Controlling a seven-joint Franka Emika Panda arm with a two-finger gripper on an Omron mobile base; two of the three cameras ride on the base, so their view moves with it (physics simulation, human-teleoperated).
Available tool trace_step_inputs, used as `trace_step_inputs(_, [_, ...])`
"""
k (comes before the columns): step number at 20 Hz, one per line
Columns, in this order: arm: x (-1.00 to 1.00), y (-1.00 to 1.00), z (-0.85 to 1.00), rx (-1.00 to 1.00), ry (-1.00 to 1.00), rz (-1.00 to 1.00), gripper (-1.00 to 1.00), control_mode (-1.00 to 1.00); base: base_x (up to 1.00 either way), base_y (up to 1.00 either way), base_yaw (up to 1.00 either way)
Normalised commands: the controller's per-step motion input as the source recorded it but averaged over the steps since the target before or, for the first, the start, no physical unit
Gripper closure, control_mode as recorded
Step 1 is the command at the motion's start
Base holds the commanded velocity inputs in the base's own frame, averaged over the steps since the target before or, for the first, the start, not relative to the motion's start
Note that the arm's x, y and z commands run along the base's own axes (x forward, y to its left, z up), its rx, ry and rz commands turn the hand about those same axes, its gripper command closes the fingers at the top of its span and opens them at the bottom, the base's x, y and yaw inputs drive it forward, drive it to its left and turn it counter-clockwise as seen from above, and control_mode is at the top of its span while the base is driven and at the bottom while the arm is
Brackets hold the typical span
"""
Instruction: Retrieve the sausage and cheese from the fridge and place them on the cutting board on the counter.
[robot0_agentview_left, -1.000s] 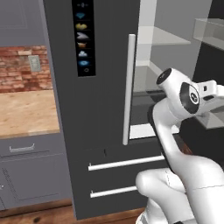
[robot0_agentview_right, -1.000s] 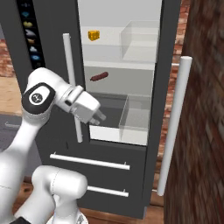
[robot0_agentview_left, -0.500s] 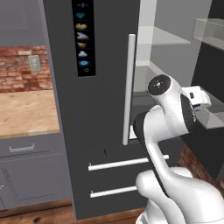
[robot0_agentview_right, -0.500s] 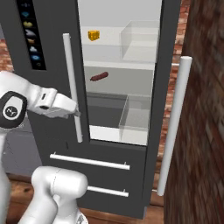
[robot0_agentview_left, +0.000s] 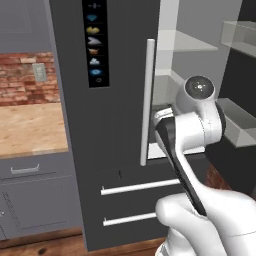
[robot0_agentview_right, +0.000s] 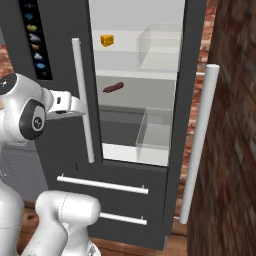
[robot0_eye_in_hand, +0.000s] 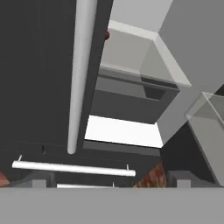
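Right base view: your gripper (robot0_agentview_right: 80, 106) sits partly in front of the fridge (robot0_agentview_right: 60, 60) handle, jaws released; sausage (robot0_agentview_right: 113, 88) and cheese (robot0_agentview_right: 107, 40) lie beyond.

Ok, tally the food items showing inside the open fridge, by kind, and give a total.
Cheese: 1, top shelf.
Sausage: 1, shelf below.
Total: 2
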Motion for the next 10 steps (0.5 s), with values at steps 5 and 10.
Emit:
trace_step_inputs(5, [0.20,0.40,0.00,0.03,-0.19,0.01,-1.00,-1.00,0.00,0.00,0.00])
trace_step_inputs(10, [0.38,0.18,0.00,0.12,0.00,0.00,-1.00,-1.00,0.00,0.00,0.00])
